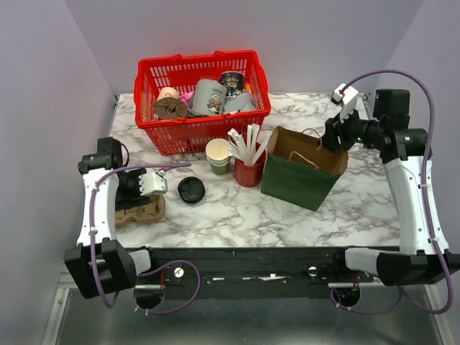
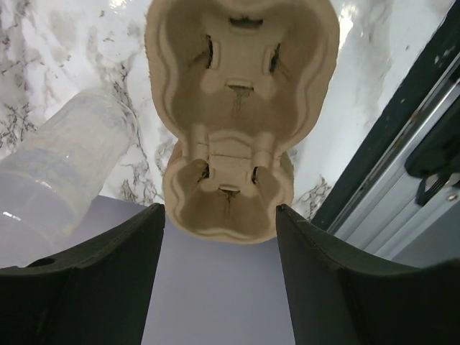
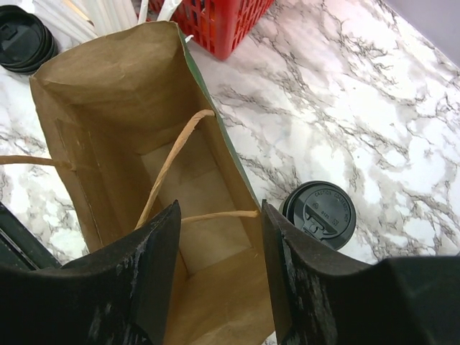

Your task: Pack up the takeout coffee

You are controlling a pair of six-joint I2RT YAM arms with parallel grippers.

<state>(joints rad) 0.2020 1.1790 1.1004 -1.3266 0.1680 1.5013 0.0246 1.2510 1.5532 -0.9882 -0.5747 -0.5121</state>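
Note:
A round black lid shows from above on the marble, just outside the green paper bag's right wall; it looks like the top of a short stack of loose lids. In the top view my right arm hides it. The bag stands open, brown inside, and I see nothing in it. My right gripper is open and empty over the bag's mouth, also seen in the top view. My left gripper is open and empty above a cardboard cup carrier.
A red basket of assorted items stands at the back. Lidless green cups, a red cup of white sticks and loose black lids sit mid-table. The carrier lies front left. A clear plastic object is beside it.

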